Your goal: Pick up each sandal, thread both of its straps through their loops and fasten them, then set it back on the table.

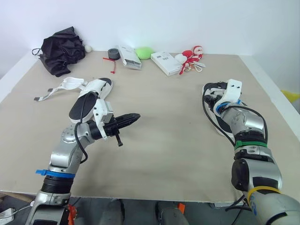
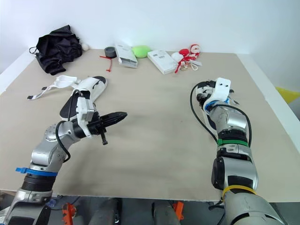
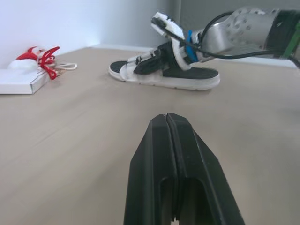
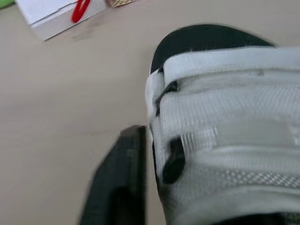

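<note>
**Two sandals: one in hand's reach, one waiting**

The green lump point(image 1: 144, 52) at the back of the desk point(image 1: 168, 150) serves as the mark. The right-hand sandal point(image 3: 197, 80) lies flat on the desk, nearer the robot than the lump and well to its right. The left-hand sandal point(image 1: 101, 85) lies nearer the robot and to the lump's left.

The right pincer point(image 1: 212, 93) is down at the strapped end of the right-hand sandal, with white webbing point(image 4: 225, 93) close before its wrist camera. That placing would suit taking hold of a strap or of the sandal itself. This pincer stands partly open, but I cannot tell whether it grips anything.

The left pincer point(image 1: 135, 116) hovers over bare desk between the two sandals, nearer the robot than the lump and slightly to its left. Its fingers point(image 3: 150, 159) are pressed tight together with nothing between them. I judge it parked clear of the work yet aimed at the right-hand sandal, ready to help with threading.

A loose strap point(image 1: 54, 90) trails from the left-hand sandal across the desk, away from the lump. That sandal is plainly unfastened and, by my reading, waits its turn.

Counted:
- two sandals
- two pincers
- two white boxes point(image 1: 129, 57) point(image 1: 165, 63), one on either side of the lump
- one green lump
- one black tape roll point(image 1: 113, 54)
- one black cloth bundle point(image 1: 63, 49)
- one small white ball point(image 1: 88, 48)
- one red-and-white toy point(image 1: 192, 55)
</note>
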You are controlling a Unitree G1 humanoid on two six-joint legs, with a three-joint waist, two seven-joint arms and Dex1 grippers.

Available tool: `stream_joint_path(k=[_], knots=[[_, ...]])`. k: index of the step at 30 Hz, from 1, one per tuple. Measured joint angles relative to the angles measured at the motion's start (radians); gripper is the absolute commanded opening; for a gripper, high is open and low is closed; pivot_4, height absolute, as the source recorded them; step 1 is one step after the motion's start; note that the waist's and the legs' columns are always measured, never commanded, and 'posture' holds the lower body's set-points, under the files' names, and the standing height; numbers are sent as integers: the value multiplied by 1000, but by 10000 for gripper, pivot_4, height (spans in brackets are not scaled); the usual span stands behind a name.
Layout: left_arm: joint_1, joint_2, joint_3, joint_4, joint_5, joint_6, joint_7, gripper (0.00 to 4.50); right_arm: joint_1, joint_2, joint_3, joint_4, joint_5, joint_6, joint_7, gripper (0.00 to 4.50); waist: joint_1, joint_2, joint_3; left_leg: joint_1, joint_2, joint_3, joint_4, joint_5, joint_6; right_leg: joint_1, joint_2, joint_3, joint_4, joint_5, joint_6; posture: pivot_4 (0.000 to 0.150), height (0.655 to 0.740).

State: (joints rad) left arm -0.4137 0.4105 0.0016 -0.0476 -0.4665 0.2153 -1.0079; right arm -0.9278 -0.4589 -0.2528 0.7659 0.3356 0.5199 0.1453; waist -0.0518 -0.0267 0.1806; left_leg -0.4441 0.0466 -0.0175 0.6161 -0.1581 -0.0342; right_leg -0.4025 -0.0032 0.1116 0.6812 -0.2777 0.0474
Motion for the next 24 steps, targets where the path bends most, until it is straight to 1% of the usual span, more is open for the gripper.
stream_joint_path(k=[1,2,5,7,9,10,11,12,14,15,17,18,19,20,22,24], knots=[[0,-7,-1,-1,-1,3,10,0,-5,0,-1,18,-5,-15,-1,34560,0,0,0,0,0,0,0,0,0,0,0,0,0,0,0,1500,7380],[-4,-35,-5,-3,-6,11,29,0,-14,0,0,43,-12,-40,-1,34560,0,0,0,0,0,0,1,0,0,0,0,0,0,0,0,1500,7380],[-4,-44,-6,-10,-14,18,47,0,-17,-2,-1,58,-16,-55,12,34560,1,0,0,0,0,0,1,0,0,1,0,0,0,1,1,1500,7380],[-6,-55,-8,-12,-16,23,54,0,12,-20,7,14,-15,-24,65,34560,3,0,0,0,0,-1,1,0,0,1,0,0,0,1,1,1500,7380],[-10,-63,-11,-14,-21,28,61,0,127,-85,18,-147,6,56,173,34560,6,0,0,0,0,-1,1,0,0,1,0,-1,0,0,1,1500,7380],[-11,-63,-11,-14,-21,28,61,0,133,-88,17,-154,8,60,178,34560,6,0,0,0,0,-1,1,0,0,1,0,-1,0,0,1,1500,7380],[-20,-67,-10,-13,-24,32,62,0,229,-142,10,-290,30,127,228,34560,7,0,0,0,0,-2,2,0,0,1,0,-1,0,0,1,1500,7380],[-20,-67,-9,-13,-24,32,63,0,232,-143,9,-294,31,130,229,34560,6,0,0,0,0,-1,2,0,0,1,0,-1,0,0,1,1500,7380],[-33,-62,-7,-7,-24,47,69,0,333,-196,4,-437,58,176,280,34560,8,1,0,-1,-1,-2,2,0,0,1,0,-1,0,0,2,1500,7380],[-43,-60,-2,3,-23,56,82,0,400,-228,-11,-539,84,206,317,34560,8,2,0,-1,-1,-2,2,0,0,1,0,-1,0,0,2,1500,7380],[-57,-50,16,23,-23,65,103,0,466,-258,-36,-671,129,238,373,34560,2,2,0,-1,-1,-2,2,0,0,1,0,-1,0,-2,4,1500,7380],[-57,-50,16,23,-23,65,103,0,466,-258,-36,-671,129,238,373,34560,2,2,0,-1,-1,-2,2,0,0,1,0,-1,0,-2,4,1500,7380],[-65,-47,30,36,-23,68,121,0,507,-269,-53,-772,173,259,413,34560,-5,2,0,1,0,-1,2,0,0,2,1,0,0,-3,8,1500,7380],[-68,-47,35,39,-23,69,132,0,528,-269,-67,-822,200,268,430,34560,-5,2,0,1,0,-2,2,0,0,2,1,-1,0,-3,8,1500,7380],[-82,-41,84,85,-18,69,202,0,590,-251,-87,-1024,356,312,512,34560,-9,2,0,2,2,-3,2,1,0,3,4,-1,1,-3,7,1500,7380],[-92,-31,130,125,-6,69,266,0,622,-242,-71,-1154,452,325,569,34560,-9,1,0,3,4,-4,2,1,0,3,6,-1,1,-2,5,1500,7380]])
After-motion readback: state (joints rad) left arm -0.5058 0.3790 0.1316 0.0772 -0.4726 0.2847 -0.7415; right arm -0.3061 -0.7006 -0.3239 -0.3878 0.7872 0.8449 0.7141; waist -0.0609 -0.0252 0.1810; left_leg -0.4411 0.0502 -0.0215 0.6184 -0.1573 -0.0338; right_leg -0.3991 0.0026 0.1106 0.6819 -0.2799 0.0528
